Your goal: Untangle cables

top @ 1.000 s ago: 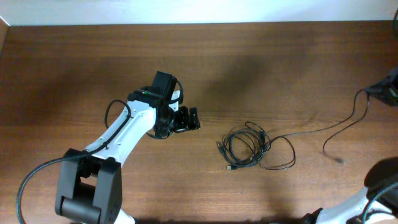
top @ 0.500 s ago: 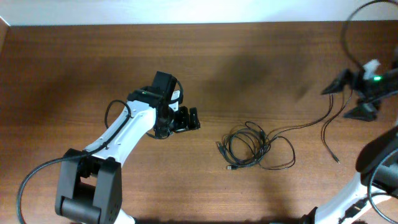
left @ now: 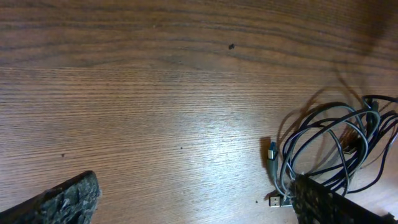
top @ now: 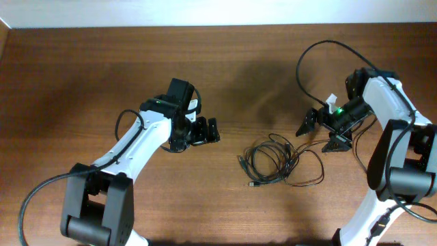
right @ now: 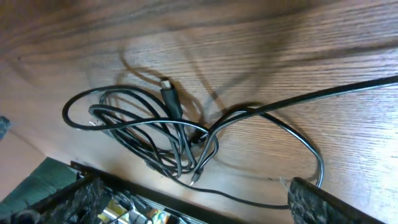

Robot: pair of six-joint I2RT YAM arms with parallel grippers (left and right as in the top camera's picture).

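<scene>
The cables lie as a loose tangle of thin black loops on the wooden table, right of centre. One long strand curves out of the tangle to the right. My left gripper stands open left of the tangle, apart from it. In the left wrist view the cables and a silver plug lie by the right finger, and the left gripper holds nothing. My right gripper hovers open just right of the tangle. In the right wrist view the cables lie ahead of the right gripper, with a thin strand on the table between its fingers.
A thick black arm cable arcs above the right arm. The table's far edge runs along the top, against a pale wall. Both arm bases stand at the near edge.
My right gripper opened, letting go of the cable it held partway along at the far right. It then swung left to just beside the tangle. The left arm has not moved.
</scene>
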